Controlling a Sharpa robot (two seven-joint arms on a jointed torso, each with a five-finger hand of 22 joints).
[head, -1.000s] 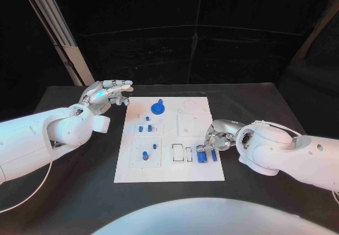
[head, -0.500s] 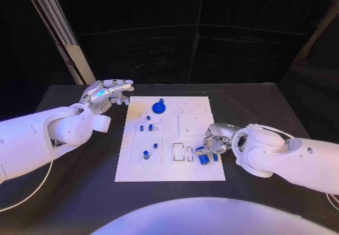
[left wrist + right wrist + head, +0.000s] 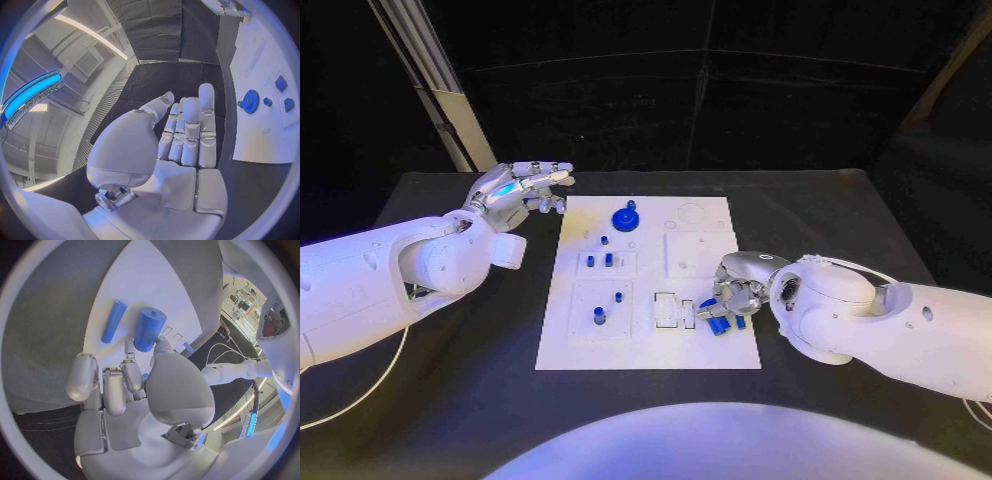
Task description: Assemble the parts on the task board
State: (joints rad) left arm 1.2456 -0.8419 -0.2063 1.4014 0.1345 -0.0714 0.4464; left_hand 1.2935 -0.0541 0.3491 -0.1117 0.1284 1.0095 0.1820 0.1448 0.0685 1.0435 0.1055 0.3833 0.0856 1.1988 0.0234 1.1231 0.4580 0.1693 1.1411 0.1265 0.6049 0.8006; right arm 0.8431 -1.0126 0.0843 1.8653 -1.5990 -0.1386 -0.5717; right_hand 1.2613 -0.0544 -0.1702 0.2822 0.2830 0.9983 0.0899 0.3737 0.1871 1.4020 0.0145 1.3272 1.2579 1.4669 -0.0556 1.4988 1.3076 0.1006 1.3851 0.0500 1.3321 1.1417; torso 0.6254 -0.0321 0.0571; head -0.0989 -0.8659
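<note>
1. Black worktop [image 3: 473, 380] under dark drapes; the white task board [image 3: 651, 352] lies mid-worktop, between the two arms.
2. Right hand [image 3: 737, 290] sits over the board's near right corner, fingers [image 3: 114, 387] curled down at a thick blue cylinder [image 3: 149, 328]. It looks pinched between thumb and fingertip, though the contact is partly hidden.
3. Thin blue rod [image 3: 114, 321] lies flat on the board just beyond the fingertips, beside the cylinder but not touching it.
4. Left hand [image 3: 519, 195] hovers off the board's far left corner, fingers [image 3: 187, 125] straight, side by side, holding nothing.
5. Blue gear [image 3: 626, 218] already stands at the board's far end, near the left fingers; small blue pegs [image 3: 597, 262] stand in the left-side blocks.
6. Judgement: partly done. Cylinder and rod are still unplaced, and the slots [image 3: 664, 306] just beside the right fingers look empty.
7. Room: right hand works close to the board's right edge with bare worktop beyond, and the seated pegs are well apart from it.
</note>
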